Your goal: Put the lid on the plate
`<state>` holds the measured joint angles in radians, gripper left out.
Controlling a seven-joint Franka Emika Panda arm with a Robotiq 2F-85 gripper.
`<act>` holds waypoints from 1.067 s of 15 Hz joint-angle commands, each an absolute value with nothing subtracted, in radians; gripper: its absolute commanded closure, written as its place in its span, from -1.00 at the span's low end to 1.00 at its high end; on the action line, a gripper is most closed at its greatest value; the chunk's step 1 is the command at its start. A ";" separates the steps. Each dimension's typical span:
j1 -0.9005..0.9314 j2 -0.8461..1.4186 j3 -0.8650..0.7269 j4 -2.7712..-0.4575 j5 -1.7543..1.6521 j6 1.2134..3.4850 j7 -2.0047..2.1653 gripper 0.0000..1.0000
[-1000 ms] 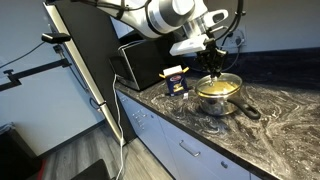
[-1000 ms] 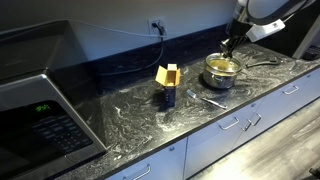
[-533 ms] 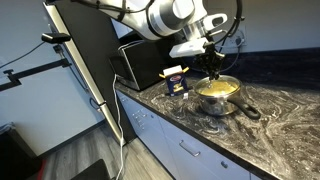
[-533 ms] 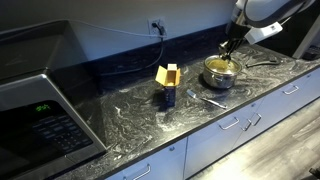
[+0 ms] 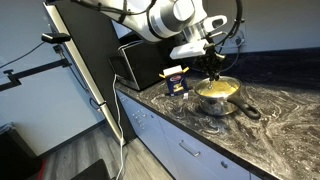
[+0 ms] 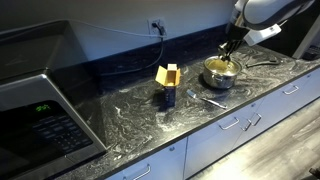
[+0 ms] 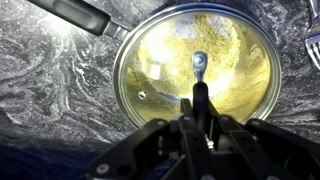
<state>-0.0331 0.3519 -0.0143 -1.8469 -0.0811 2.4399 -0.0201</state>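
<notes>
The glass lid [image 7: 160, 60] with its metal rim and small dark knob [image 7: 200, 62] lies on the metal pan [image 5: 214, 102] of yellow food, and covers it. The pan's long black handle [image 5: 248, 108] sticks out over the counter and also shows in the wrist view [image 7: 80, 14]. The lidded pan shows in both exterior views [image 6: 221, 72]. My gripper [image 7: 200, 94] hangs just above the lid, with its fingers closed on the knob. It shows in both exterior views [image 5: 215, 68] [image 6: 227, 50].
A blue and yellow box [image 5: 175, 82] [image 6: 167, 77] stands on the dark marble counter beside the pan. A microwave [image 6: 40, 110] sits at one end. A fork [image 6: 212, 100] lies near the front edge, by the pan.
The gripper has moved slightly down. The pan has not moved.
</notes>
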 commanded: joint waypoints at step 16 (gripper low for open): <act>-0.006 0.256 -0.037 -1.912 -0.151 2.458 0.009 -0.97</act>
